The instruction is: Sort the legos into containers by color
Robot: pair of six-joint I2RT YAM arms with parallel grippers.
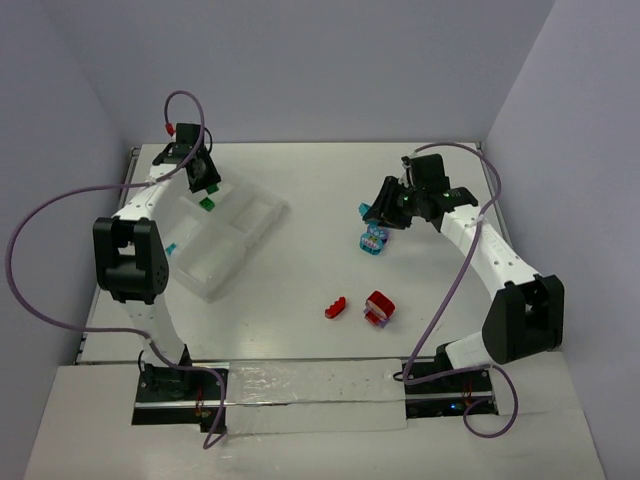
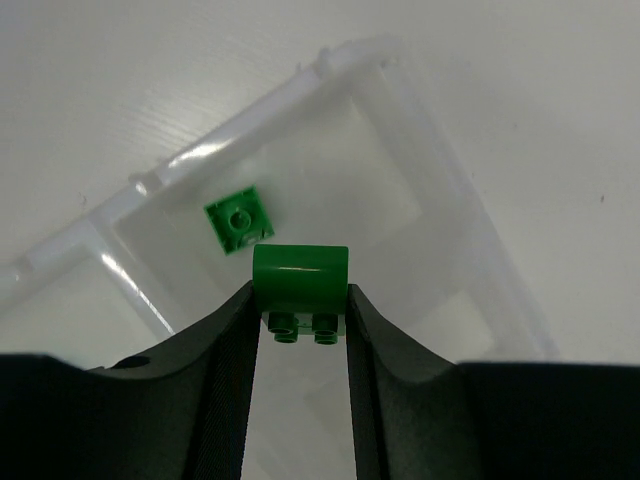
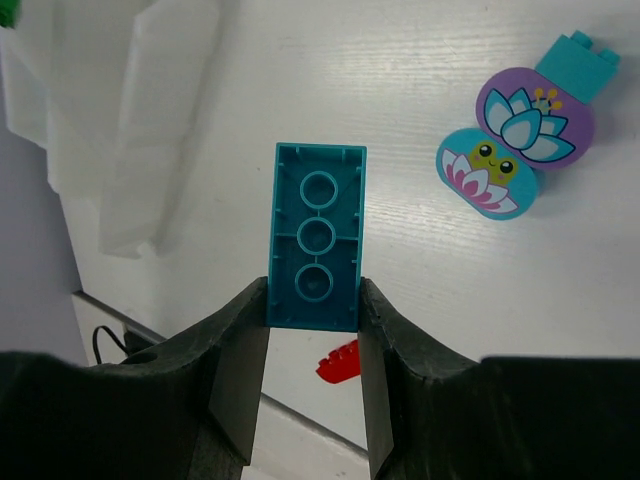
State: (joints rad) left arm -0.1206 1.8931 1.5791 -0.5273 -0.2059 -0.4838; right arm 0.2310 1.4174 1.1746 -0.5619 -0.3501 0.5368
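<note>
Bright even light, soft shadows, glare on the tray (image 2: 200, 150) rim.

Lab enclosure: plain lilac walls (image 1: 300, 70), white table (image 1: 310, 260)

Left arm (image 1: 146, 198) extended to the far left; left gripper (image 2: 300, 305) pinched on a green brick (image 2: 300, 270). Right arm (image 1: 490, 250) elbowed inward; right gripper (image 3: 314, 300) pinched on a teal brick (image 3: 318, 235).

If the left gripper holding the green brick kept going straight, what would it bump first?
The green brick in the left gripper would probably land on the tray compartment's floor, beside the loose green piece lying there; depth is unclear.
</note>
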